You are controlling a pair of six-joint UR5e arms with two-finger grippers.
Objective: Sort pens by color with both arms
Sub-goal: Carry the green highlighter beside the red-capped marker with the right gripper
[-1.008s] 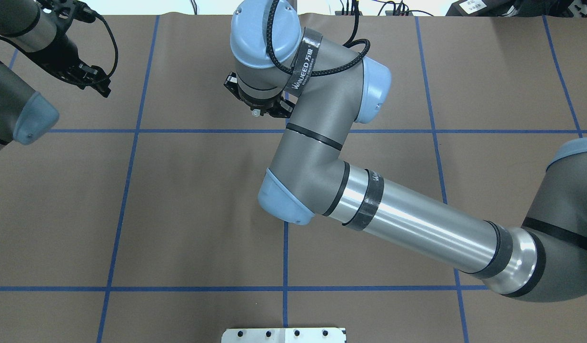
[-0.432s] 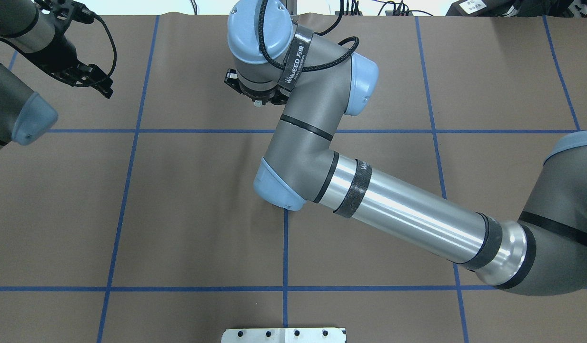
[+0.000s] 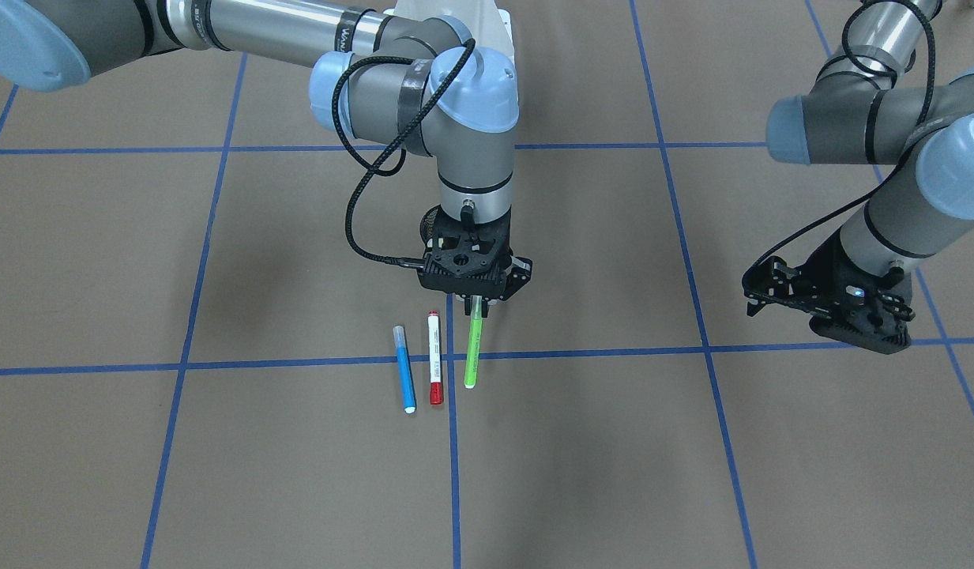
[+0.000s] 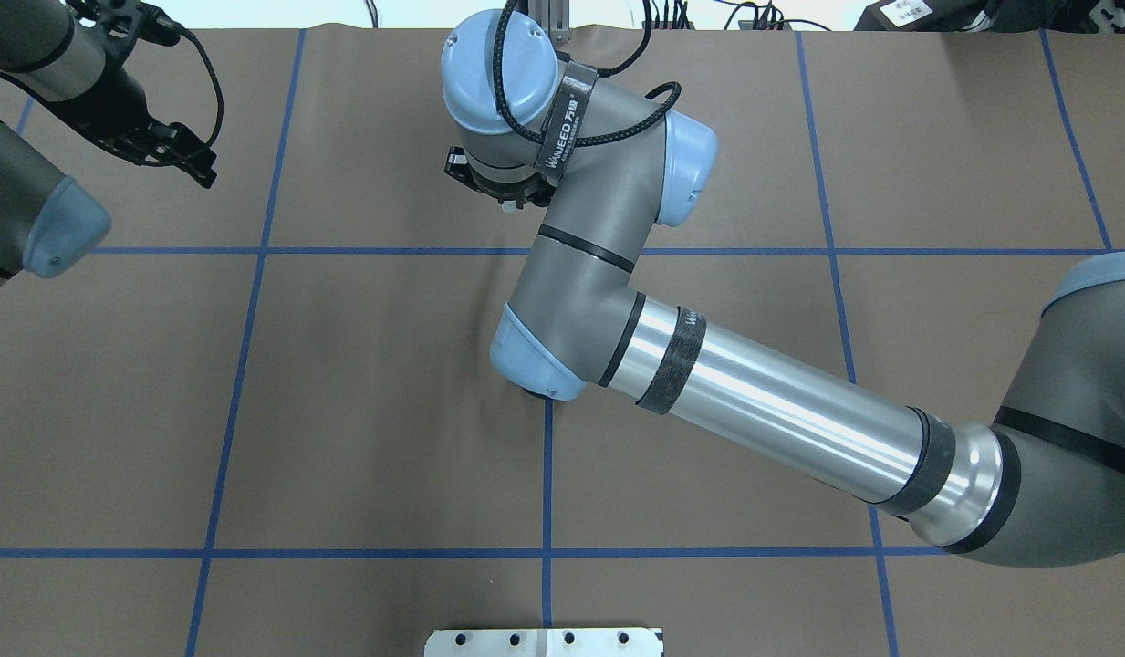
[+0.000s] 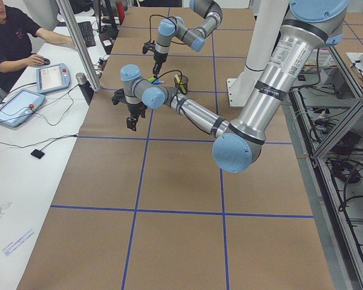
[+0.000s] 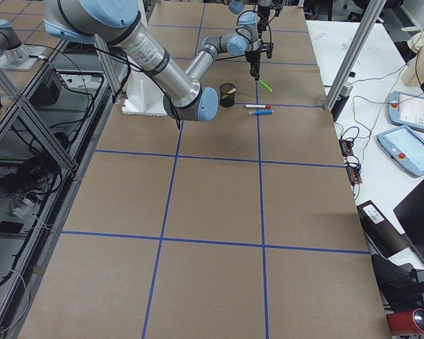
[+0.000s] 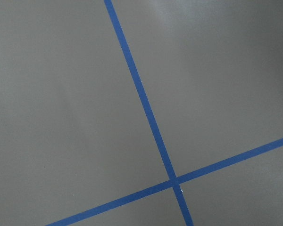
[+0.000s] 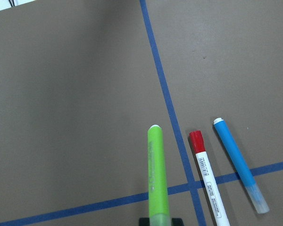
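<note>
Pinching the lime green pen [image 3: 473,352] by its upper end, the right gripper [image 3: 476,299] has its fingers narrowed onto the barrel. The rest of the pen hangs out toward 6 o'clock in the front-facing view, across a blue tape line [image 3: 613,352]. Whether the free tip touches the bench [image 3: 692,474] I cannot tell. Holding one end likely leaves the long body free to be laid down flat, and the wrist camera looks straight along it.

Just beside it at 9 o'clock lies the white pen with the red cap [image 3: 434,356], and at 9 o'clock of that, close but apart, the blue pen [image 3: 405,371]. Both lie flat and nearly parallel to the green one. This reads as a row being built by colour, with green as the third member. No yellow pen shows in any view.

In the right-side view a black mesh cup [image 6: 228,94] stands at about 10 o'clock of the row, near it.

The left gripper [image 4: 197,169] hangs well apart at 3 o'clock in the front-facing view, over bare bench, probably to keep clear. Whether its fingers are wide or narrow, I cannot tell.
</note>
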